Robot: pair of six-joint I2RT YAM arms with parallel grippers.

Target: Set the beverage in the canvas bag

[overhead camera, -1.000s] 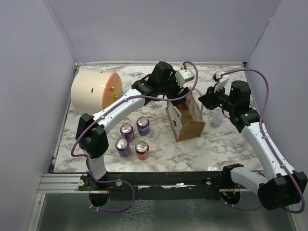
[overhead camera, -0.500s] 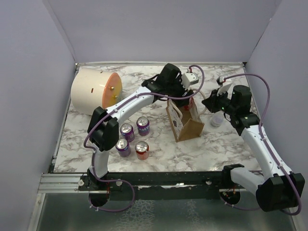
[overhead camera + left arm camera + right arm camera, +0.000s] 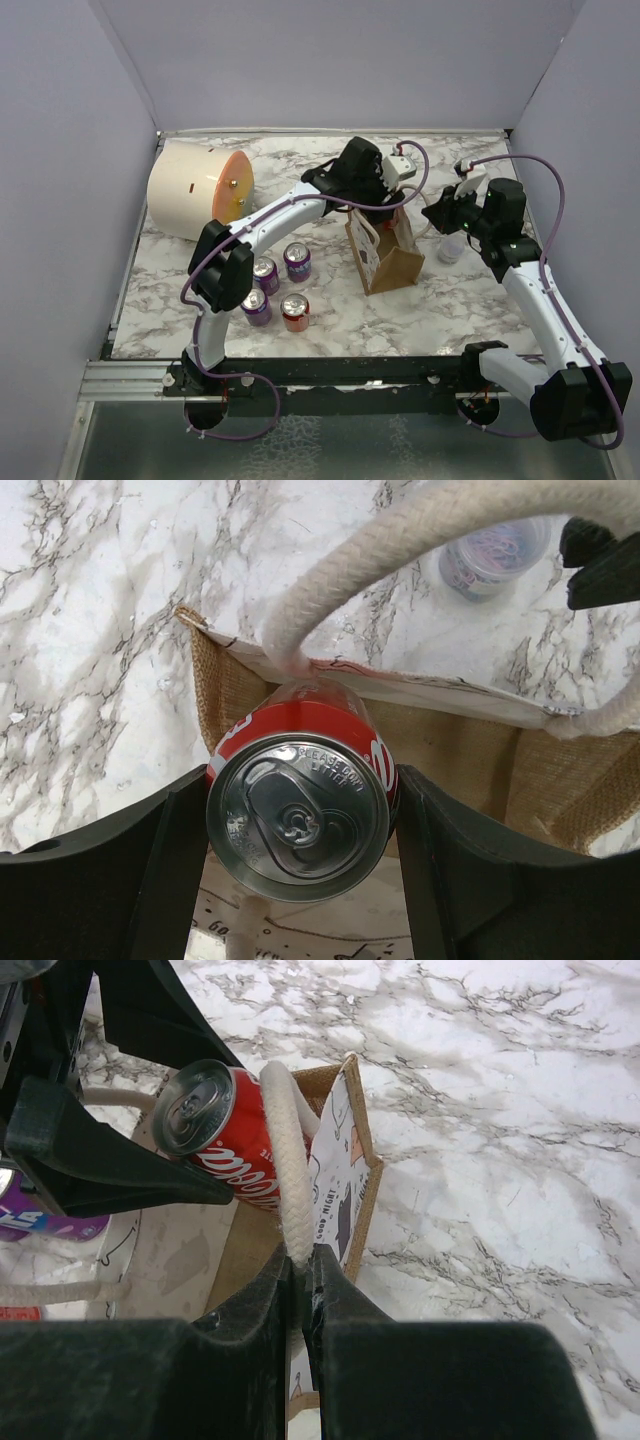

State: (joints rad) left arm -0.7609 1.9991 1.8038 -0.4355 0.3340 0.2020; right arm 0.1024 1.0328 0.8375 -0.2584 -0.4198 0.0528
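Observation:
My left gripper (image 3: 298,825) is shut on a red cola can (image 3: 298,815), top towards the camera, tilted over the open mouth of the brown canvas bag (image 3: 460,755). In the top view this gripper (image 3: 388,208) is over the bag's (image 3: 388,262) far end. My right gripper (image 3: 300,1260) is shut on the bag's white rope handle (image 3: 283,1130) and holds it up and to the side. The can (image 3: 230,1135) lies against that handle at the bag's rim (image 3: 362,1140). The right gripper (image 3: 432,213) is just right of the bag.
A clear plastic cup (image 3: 452,247) stands right of the bag, near my right arm. Several cans stand left of the bag, among them a purple one (image 3: 298,258) and a red one (image 3: 295,312). A big cream cylinder (image 3: 195,190) lies at the back left.
My left gripper has lowered the can at the bag's mouth. My right gripper has shifted slightly right, still holding the handle.

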